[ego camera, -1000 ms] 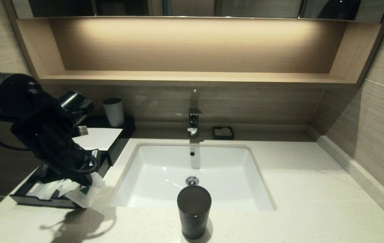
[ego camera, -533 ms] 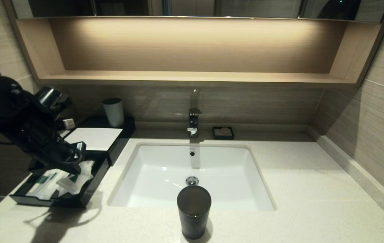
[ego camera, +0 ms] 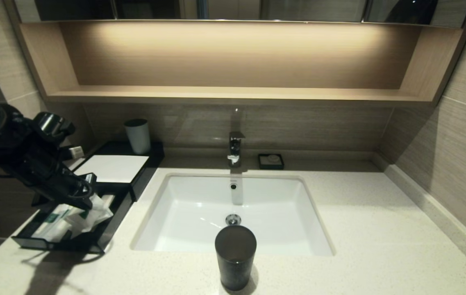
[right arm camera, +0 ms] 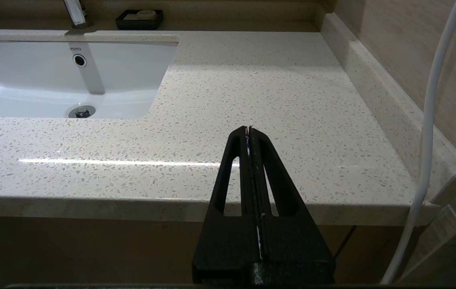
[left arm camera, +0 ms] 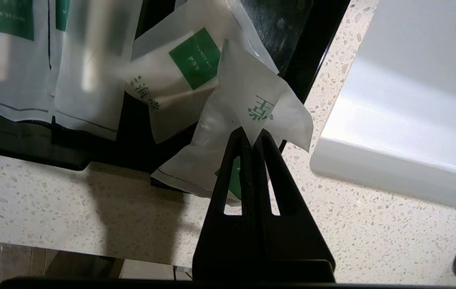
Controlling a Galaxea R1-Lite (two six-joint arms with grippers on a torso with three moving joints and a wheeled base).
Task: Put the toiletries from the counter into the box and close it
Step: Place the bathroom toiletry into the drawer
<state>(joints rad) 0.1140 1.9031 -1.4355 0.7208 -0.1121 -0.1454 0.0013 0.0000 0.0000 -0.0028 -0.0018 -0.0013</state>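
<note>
Left claw (left arm camera: 253, 134) is clenched on the corner of a white sachet (left arm camera: 248, 120) and holds it over the front edge of the open drawer (ego camera: 105, 229) of the black box (ego camera: 114, 168), at about 9 o'clock from the sink (ego camera: 233, 213). More sachets (left arm camera: 51, 64) lie inside the drawer. Right claw (right arm camera: 249, 130) is clenched on nothing and hangs before the tabletop (right arm camera: 252, 88) edge. A dark tumbler (ego camera: 235, 256) stands at 6 o'clock of the sink, the soap dish (ego camera: 271, 161) around 1 o'clock.

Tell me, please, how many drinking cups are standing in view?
2. A pale cup stands at the back left on the black box, behind its white panel. A dark tumbler stands on the counter, in front of the sink basin. None appears hidden.
</note>
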